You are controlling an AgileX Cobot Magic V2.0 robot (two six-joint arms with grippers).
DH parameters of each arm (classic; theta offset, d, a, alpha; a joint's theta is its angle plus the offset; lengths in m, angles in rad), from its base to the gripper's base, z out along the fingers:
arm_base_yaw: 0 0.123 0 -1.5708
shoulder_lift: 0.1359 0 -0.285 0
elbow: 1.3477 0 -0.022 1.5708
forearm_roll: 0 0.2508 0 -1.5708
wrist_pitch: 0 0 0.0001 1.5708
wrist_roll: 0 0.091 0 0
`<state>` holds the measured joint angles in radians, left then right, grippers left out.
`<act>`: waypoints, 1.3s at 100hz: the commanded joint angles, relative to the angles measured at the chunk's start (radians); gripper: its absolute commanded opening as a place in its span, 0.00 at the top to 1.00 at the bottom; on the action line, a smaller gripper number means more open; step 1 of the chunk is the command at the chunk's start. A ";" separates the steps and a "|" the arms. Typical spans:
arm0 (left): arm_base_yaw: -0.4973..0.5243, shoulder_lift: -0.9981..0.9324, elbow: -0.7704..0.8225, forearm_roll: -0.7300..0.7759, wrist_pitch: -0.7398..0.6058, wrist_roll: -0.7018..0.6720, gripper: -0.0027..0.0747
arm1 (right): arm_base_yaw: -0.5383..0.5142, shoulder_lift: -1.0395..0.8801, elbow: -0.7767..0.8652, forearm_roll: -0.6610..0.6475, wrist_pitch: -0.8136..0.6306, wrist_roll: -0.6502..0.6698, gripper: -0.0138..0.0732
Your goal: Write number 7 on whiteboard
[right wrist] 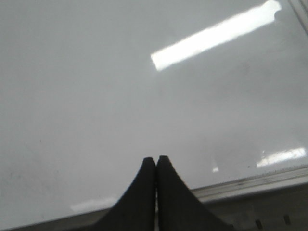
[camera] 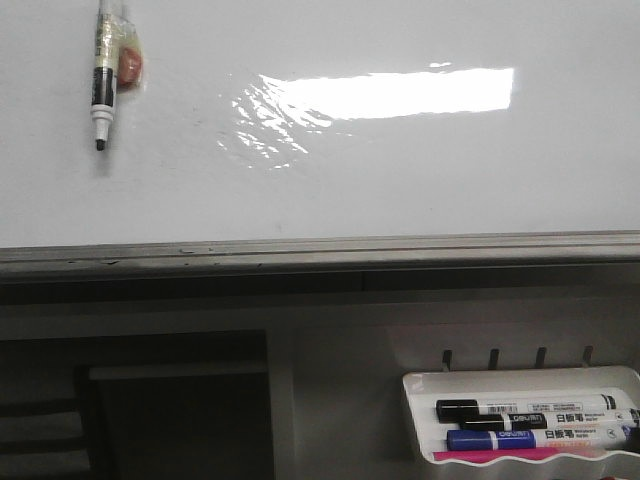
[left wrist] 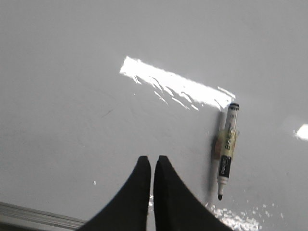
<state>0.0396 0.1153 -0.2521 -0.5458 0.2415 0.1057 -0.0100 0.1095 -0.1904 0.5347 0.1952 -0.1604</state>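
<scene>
Still blank whiteboard (camera: pixel 400 180), marker (camera: pixel 103 85) attached.

- The whiteboard (camera: pixel 400 180) ran past the front view's top, left and right edges.
- The marker (camera: pixel 102 75) was cut off at the top edge.
- The finer print on the tray markers (camera: pixel 530 412) was too small to read.

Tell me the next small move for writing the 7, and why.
Probably open the left gripper and move it toward the marker stuck on the whiteboard. No strokes are on the board, both grippers have their jaws shut on nothing, and that uncapped marker sits near the left gripper in its wrist view. The right gripper is farther off.
</scene>
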 commanded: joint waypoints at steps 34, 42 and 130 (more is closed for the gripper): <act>-0.123 0.387 -0.327 0.108 0.158 0.034 0.98 | -0.004 0.488 -0.365 -0.066 0.340 -0.042 0.86; -0.162 0.429 -0.335 0.094 0.140 0.041 0.89 | -0.004 0.519 -0.393 -0.061 0.349 -0.042 0.70; -0.490 1.024 -0.430 0.049 -0.362 0.079 0.38 | -0.004 0.538 -0.413 -0.031 0.346 -0.044 0.28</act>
<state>-0.4419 1.1008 -0.6130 -0.5139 -0.0430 0.1837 -0.0100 0.6390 -0.5679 0.4833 0.5963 -0.1884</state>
